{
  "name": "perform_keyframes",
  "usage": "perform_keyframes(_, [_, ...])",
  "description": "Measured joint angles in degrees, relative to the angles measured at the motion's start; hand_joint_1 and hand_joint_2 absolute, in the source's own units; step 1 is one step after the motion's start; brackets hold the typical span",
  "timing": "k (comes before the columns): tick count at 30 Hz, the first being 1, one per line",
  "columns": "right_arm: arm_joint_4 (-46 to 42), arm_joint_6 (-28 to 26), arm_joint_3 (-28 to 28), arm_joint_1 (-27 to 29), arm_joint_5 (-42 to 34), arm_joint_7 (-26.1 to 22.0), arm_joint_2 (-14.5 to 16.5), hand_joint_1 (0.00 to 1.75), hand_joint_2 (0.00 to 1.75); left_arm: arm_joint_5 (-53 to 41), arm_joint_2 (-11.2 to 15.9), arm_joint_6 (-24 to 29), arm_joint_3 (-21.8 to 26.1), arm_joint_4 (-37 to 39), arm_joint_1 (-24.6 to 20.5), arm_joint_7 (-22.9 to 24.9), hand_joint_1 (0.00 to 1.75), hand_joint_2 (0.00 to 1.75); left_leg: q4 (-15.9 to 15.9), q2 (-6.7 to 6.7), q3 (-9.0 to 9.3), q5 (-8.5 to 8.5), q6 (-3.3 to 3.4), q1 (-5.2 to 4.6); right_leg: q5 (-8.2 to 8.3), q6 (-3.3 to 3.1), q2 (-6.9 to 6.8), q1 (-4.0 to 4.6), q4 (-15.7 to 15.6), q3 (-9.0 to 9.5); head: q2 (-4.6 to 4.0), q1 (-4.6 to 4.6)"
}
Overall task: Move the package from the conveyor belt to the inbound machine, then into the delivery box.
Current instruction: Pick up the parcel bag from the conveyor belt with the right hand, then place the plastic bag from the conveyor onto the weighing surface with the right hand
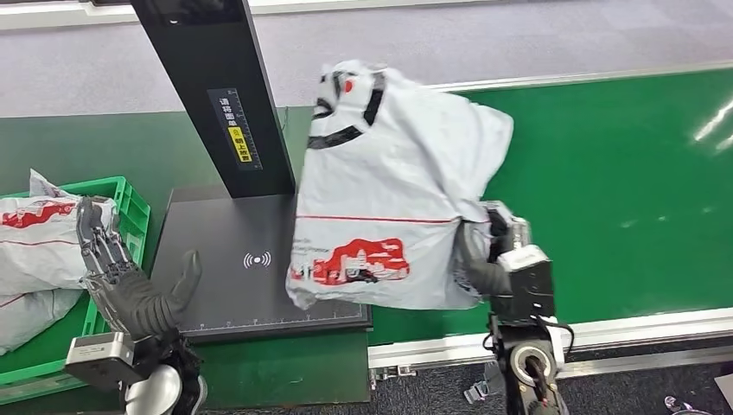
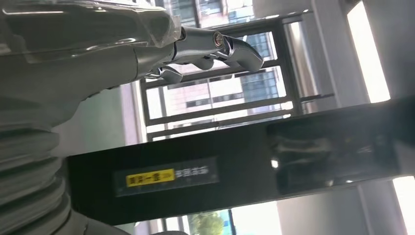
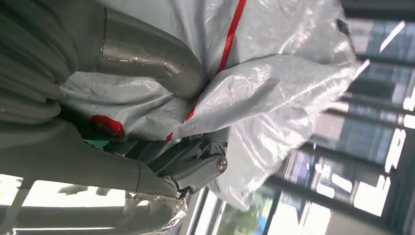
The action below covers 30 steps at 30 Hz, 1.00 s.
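white plastic package [image 1: 389, 190], soft and crumpled, red print and a red line across it: hanging in the air over the right edge of the inbound machine's dark scanning plate [image 1: 225, 259], overlapping the green conveyor belt [image 1: 622, 190] behind it. not lying on the plate.

right hand [image 1: 484, 259]: gripping the package at its lower right corner; in the right wrist view the thumb and the darker fingers [image 3: 195, 166] are pinching a fold of the film between them.

left hand [image 1: 130, 277]: holding nothing, fingers spread and pointing upward, waiting at the left edge of the plate beside the green delivery box [image 1: 130, 194], where other white bags [image 1: 35, 233] are already lying.

black upright post [image 1: 216, 95] of the machine: standing just beside the package's left side.

risks, as judged:
- grip is taking only a bunched corner of slick film, so the bag is likely sagging and could be slipping out mid-carry.
- loose bulk is swinging close to the post and could be catching on it.
- set down as it hangs, the package could be landing half off the plate, missing the scan mark [image 1: 257, 259].
- left hand could be getting brushed on the way to the box.
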Motion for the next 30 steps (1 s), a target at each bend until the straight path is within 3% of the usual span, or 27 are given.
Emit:
perform_keyframes(6, [11.09,5.69,4.11,-5.49,0.09,3.80,2.23,1.75,1.75,0.06,0.00,0.25,0.75,-0.27,-2.04,0.93,0.00,1.75,0.00,-0.07,-0.07,0.07,-0.02,0.02,0.03,-0.03,-0.07,0.03,0.04,-0.03,0.00,0.02])
perform_keyframes(13, [33.23,6.99,9.66,-12.44,1.73,3.66,6.41,1.75,1.75,-0.07,-0.02,-0.58,1.22,0.09,-4.81,2.97,0.00,1.75,0.00,-0.11,-0.09,0.11,-0.04,0.04,0.05,-0.07,-0.10,0.05,0.05,-0.07,0.00,0.01])
perform_keyframes(17, [40.87,7.36,11.24,-14.86,2.52,4.04,7.47,0.05,1.75,-0.14,-0.02,-0.87,1.53,0.56,-5.54,3.22,0.00,1.75,0.00,-0.10,-0.11,0.10,-0.04,0.03,0.05,-0.07,-0.08,0.04,0.04,-0.09,0.00,0.02])
perform_keyframes(30, [48.22,5.64,13.07,-17.92,5.97,7.01,8.05,0.00,1.75,-1.32,-0.04,-1.19,2.16,1.17,-5.88,4.19,0.00,1.75,0.01,-0.09,-0.10,0.11,-0.04,0.04,0.05,-0.07,-0.08,0.04,0.04,-0.09,0.00,0.02])
